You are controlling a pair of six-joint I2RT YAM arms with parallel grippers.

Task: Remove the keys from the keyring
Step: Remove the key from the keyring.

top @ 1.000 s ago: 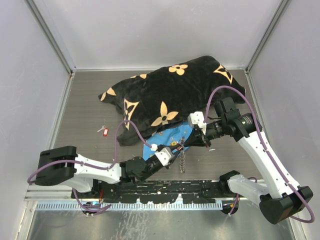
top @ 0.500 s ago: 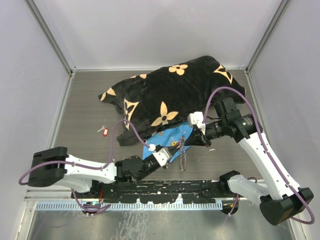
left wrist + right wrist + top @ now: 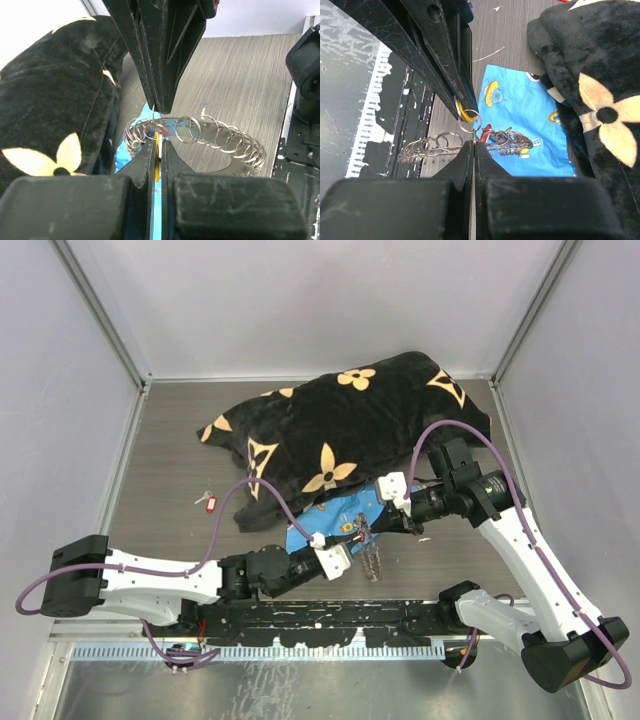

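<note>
**Both tools closed at the keyring**

A red-headed key [image 3: 209,503] lies alone on the tabletop [image 3: 170,440], behind the left arm. The left tool [image 3: 157,145] is pressed together on a yellow-headed key [image 3: 464,114]. The keyring [image 3: 220,136], a chain of small rings, hangs by the blue cloth [image 3: 520,110], pinched by the right tool [image 3: 474,146].

the left gripper [image 3: 358,536], reaching in from eight o'clock, and the right gripper [image 3: 376,527], coming from between two and three o'clock, met tip to tip near the middle of the table [image 3: 170,440], both pinched closed where the keyring [image 3: 373,560] trailed toward six o'clock as a short silvery coil. a blue cloth [image 3: 335,515] lay beneath them, its far edge under a black cloth [image 3: 340,430] with tan flowers at twelve to two o'clock. one red-headed key [image 3: 209,503] lay alone at nine o'clock.
</note>
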